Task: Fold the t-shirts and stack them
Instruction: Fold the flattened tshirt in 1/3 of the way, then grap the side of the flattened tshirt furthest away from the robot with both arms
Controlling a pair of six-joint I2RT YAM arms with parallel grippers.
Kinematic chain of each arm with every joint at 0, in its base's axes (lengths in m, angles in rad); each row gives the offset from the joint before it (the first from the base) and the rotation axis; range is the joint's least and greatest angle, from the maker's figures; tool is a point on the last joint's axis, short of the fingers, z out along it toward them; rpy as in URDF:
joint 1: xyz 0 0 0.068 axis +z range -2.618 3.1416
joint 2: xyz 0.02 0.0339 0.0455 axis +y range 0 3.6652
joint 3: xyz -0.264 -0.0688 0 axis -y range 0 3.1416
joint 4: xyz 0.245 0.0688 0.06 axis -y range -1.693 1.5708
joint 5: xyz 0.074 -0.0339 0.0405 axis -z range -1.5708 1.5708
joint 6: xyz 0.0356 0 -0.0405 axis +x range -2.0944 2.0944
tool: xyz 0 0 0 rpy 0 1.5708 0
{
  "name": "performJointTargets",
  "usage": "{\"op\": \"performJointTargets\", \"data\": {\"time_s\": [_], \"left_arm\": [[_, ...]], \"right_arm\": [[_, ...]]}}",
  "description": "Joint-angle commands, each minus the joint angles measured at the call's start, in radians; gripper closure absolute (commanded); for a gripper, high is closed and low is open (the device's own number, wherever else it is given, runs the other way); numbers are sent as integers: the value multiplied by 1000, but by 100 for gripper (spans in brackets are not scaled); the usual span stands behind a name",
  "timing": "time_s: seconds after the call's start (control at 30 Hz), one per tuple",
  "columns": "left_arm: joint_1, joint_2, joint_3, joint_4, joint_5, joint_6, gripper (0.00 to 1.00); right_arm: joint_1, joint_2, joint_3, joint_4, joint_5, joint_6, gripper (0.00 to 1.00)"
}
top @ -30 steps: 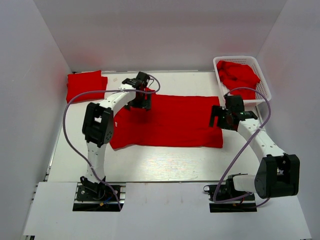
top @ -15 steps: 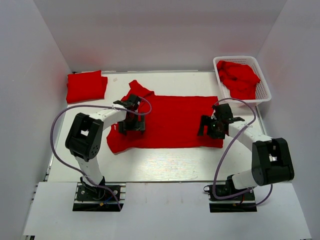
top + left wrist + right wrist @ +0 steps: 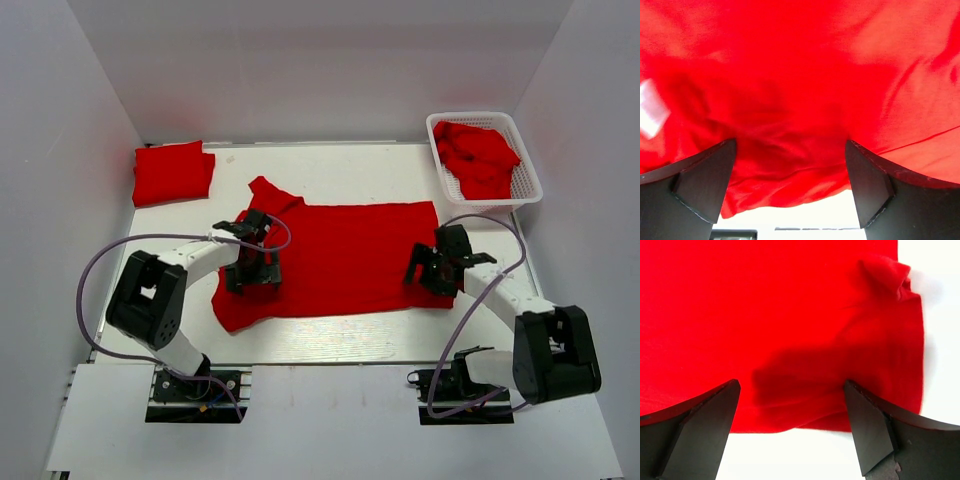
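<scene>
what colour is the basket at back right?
White basket with open lattice walls, red t-shirts piled inside. It shows best in the top external view.

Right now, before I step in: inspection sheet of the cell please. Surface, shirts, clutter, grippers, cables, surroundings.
Surface: white table, no spills seen.
Job's things: spread shirt flat mid-table, left end rumpled; folded shirt at the far left corner; heaped shirts in the basket at far right.
Clutter: nothing seen.
Grippers: left gripper open, low over the spread shirt's left end; right gripper open over its near right corner.
Cables: left cable loops wide of its arm; right cable arcs over its arm; no snag seen.
Surroundings: white walls on three sides.
</scene>
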Motion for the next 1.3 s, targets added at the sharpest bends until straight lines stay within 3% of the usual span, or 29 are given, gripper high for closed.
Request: {"op": "performJointTargets", "data": {"time_s": [0.0,0.1,0.27,0.5,0.6,0.67,0.83,1.27], "left_arm": [[-4,-98,32,-62,7,-15,0],[16,-124,142,-106,-37,22,0],[16,23,498,-191,-206,87,0],[109,440,1097,-310,-183,163,0],[145,583,1269,-341,-152,188,0],[163,615,1290,-341,-152,188,0],[229,603,1155,-142,-93,225,0],[267,790,1218,27,-53,352,0]], "right_arm": [[5,-58,34,-182,58,-8,10],[8,-66,162,-236,79,-57,10],[13,-3,350,-230,136,-133,10],[5,219,635,-162,214,-132,10],[11,305,717,-173,211,-120,10],[6,329,754,-188,219,-126,10],[6,395,778,-181,245,-144,10],[8,496,849,-188,223,-147,10]]}}
